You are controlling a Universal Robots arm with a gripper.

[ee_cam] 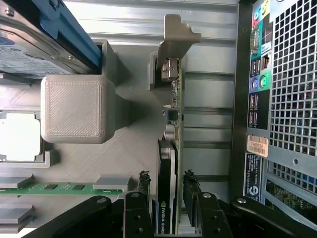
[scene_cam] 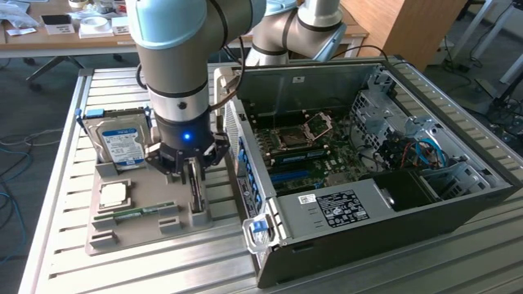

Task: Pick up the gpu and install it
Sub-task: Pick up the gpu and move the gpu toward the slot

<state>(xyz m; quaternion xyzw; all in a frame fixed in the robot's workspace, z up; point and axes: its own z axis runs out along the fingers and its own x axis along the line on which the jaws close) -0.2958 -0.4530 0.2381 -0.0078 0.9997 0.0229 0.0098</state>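
Single arm working at a ribbed metal bench (scene_cam: 163, 269). The black two-fingered hand (scene_cam: 190, 166) is hanging low over a grey moulded parts tray (scene_cam: 122, 240). Its fingers are part open and straddling the gpu (scene_cam: 197, 196), a thin flat card that is standing on its long edge in a tray slot.

In the wrist view the hand (ee_cam: 167, 183) is showing one of its fingers (ee_cam: 143, 186) apart from the gpu's (ee_cam: 166, 163) black face. The other finger is sitting just beside the green board side, and whether it is touching cannot be told. A pale bracket (ee_cam: 174, 42) is capping the card's far end.

The exterior view is showing the open black computer case (scene_cam: 351, 245) lying on its side just beside the tray, at the exterior view's right, with its mainboard (scene_cam: 310, 153) exposed. The wrist view is showing that case's rear port panel (ee_cam: 257, 99).

On the tray (ee_cam: 133, 158), a silver hard drive (scene_cam: 121, 144) with a blue-white label, a square processor (scene_cam: 112, 195) and a narrow green memory stick (scene_cam: 135, 213) are resting apart from the gpu.
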